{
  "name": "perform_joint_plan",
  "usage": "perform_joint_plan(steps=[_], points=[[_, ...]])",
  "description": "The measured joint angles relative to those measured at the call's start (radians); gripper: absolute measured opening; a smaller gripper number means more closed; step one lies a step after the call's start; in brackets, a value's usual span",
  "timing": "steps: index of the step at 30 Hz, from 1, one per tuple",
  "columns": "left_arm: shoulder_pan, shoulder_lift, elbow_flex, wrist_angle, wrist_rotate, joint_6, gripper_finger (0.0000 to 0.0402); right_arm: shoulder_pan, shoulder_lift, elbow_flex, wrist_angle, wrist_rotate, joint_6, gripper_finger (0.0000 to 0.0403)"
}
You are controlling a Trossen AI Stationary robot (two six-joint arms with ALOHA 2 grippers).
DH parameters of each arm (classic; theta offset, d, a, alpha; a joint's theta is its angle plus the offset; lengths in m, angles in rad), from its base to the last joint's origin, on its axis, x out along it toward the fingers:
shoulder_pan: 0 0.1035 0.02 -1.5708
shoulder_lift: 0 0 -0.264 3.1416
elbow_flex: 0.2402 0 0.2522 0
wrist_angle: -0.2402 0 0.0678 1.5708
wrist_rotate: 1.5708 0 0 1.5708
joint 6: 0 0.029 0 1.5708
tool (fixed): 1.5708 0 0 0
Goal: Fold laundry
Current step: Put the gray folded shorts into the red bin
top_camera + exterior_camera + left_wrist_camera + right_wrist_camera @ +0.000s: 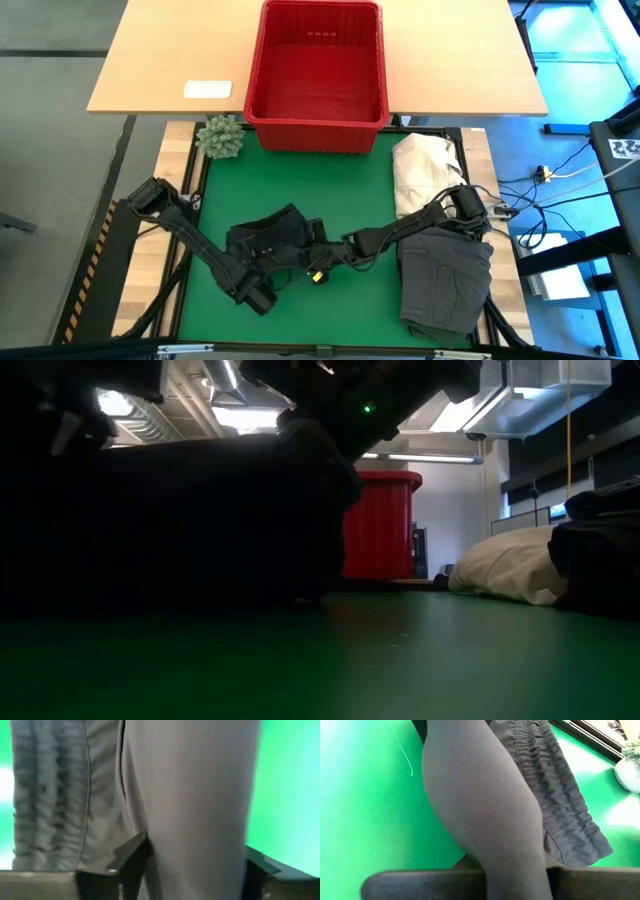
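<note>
Both hands are meeting at the dark garment (270, 240) on the green bench (370, 175): right hand (512, 875) is clamping its fold, left hand (192, 870) is straddling cloth, fingers apart. Overhead, grey folded garment (445, 280) is lying beside cream heap (425, 170); red basket (318, 75) beyond.

Dark grey garment (268, 240) (plain) — green mat (300, 180), red basket (316, 72).

left tool (300, 268): tips buried under black garment (270, 240) | right tool (512, 870): tips cut off by frame edge, cloth fold covering the gap | low view: dark cloth blocks the left side
</note>
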Motion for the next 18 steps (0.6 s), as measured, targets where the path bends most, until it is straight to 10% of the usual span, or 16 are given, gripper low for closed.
perform_joint_plan(steps=[18], points=[[-0.050,0.000,-0.099,-0.075,0.109,-0.155,0.0263,0.000,-0.006,0.000,-0.018,-0.026,0.022,0.0016]])
